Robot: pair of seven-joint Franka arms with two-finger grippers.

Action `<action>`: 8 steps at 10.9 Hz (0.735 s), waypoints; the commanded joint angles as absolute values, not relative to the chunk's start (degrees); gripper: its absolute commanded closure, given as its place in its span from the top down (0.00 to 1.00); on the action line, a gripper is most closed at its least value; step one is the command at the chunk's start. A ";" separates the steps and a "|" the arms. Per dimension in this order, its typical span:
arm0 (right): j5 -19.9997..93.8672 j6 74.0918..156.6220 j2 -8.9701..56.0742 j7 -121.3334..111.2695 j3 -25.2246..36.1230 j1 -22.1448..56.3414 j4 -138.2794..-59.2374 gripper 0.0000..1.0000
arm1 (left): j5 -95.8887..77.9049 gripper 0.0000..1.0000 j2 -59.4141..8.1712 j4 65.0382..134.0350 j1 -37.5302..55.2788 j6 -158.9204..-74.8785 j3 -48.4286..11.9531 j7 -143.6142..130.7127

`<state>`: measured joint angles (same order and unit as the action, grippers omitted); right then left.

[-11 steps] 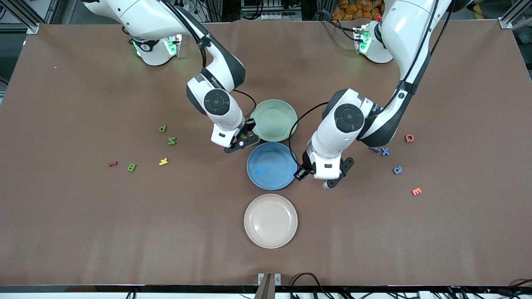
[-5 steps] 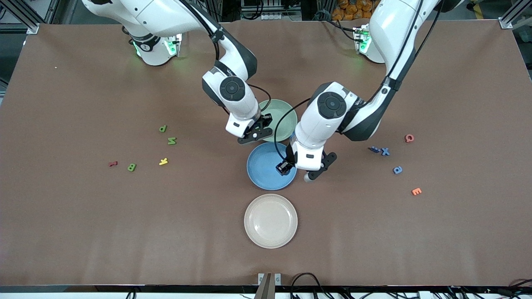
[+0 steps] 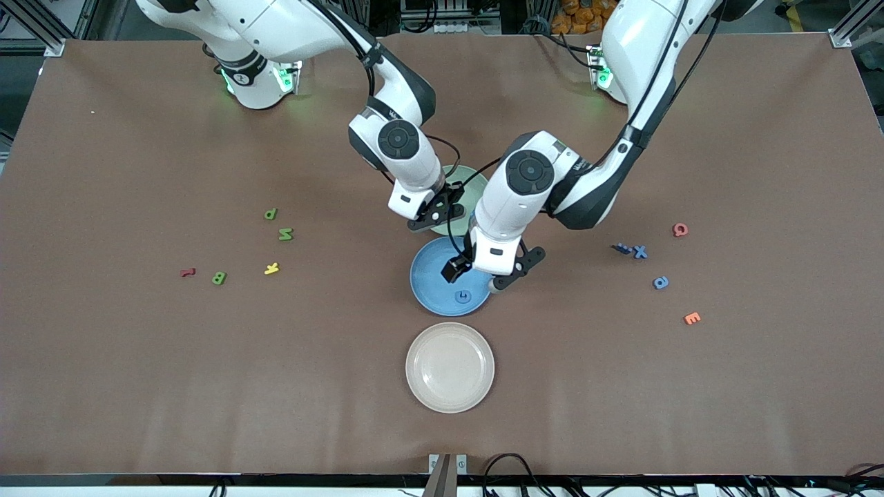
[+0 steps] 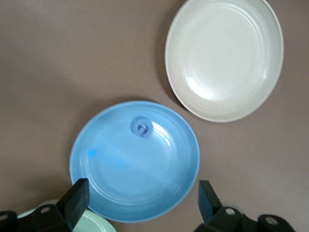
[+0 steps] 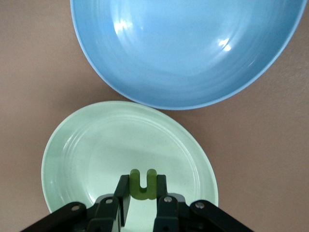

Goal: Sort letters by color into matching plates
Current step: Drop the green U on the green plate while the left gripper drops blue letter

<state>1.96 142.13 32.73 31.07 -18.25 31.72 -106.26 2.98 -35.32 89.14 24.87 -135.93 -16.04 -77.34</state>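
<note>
Left gripper [image 3: 481,274] jaws wide over blue plate [image 3: 428,279] — right gripper [image 5: 143,199] pinching green letter [image 5: 143,184] over green plate [image 5: 87,159].

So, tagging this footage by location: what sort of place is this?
Likely a robotics lab: a brown-covered table, two arms mounted along its edge, metal framing and cables around it, colored plates and toy letters.

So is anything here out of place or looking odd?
Nothing is spilled or broken. The plates sit in a neat row. A blue letter lies in the blue plate under the open left pincer; the right pincer holds a green letter over the green plate. The loose letters are simply unsorted.
</note>
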 commanded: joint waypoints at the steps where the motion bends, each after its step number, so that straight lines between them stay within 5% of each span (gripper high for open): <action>1: 1.67 143.53 32.96 32.25 -18.63 31.46 -107.58 0.35 | 2.99 1.00 -34.10 88.77 21.72 -132.28 -15.82 -74.18; 4: 1.67 143.26 32.96 34.00 -18.72 31.29 -107.49 0.64 | 2.99 1.00 -33.22 88.86 18.91 -129.39 -15.82 -72.60; 8: 1.67 141.43 31.91 33.49 -18.72 29.80 -107.31 0.65 | 2.99 1.00 -33.05 89.21 15.92 -119.55 -15.82 -69.44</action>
<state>1.96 142.89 33.12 32.83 -18.23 31.53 -107.13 2.99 -34.15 88.51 17.48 -124.09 -15.67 -71.90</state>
